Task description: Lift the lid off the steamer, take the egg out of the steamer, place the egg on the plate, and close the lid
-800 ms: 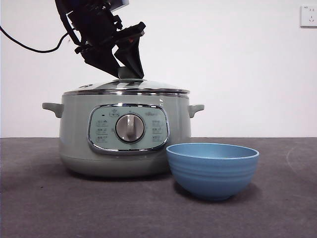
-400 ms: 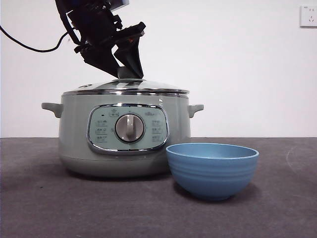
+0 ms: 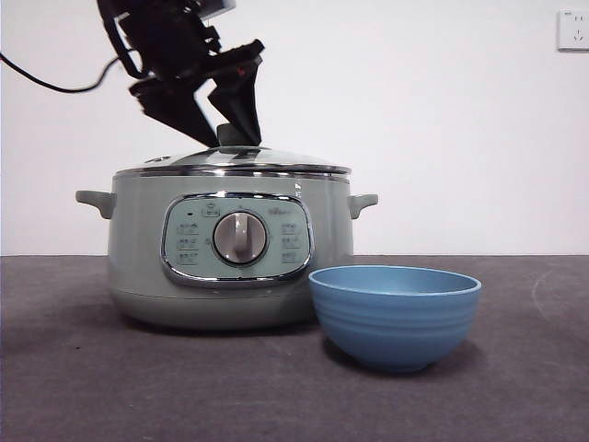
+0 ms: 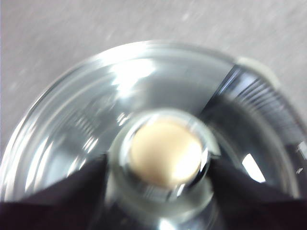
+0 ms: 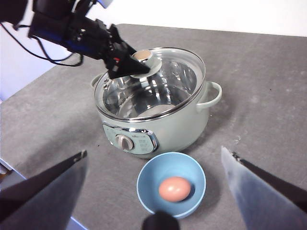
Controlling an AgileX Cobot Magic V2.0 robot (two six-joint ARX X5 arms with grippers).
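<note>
One egg (image 5: pixel 174 188) in plate (image 5: pixel 146 178).

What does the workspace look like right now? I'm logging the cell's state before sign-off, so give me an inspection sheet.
Surface: grey table, bare around the things.
Steamer: upright, the lid seated on it.
Plate: blue bowl in front of the steamer, the egg lying in it.
Clutter: nothing seen.
Left gripper: jaws either side of the lid's knob.
Right gripper: open, raised back from the plate, holding nothing.
Cables: a black cable trails from the left arm.
Surroundings: white wall, a wall socket.
</note>
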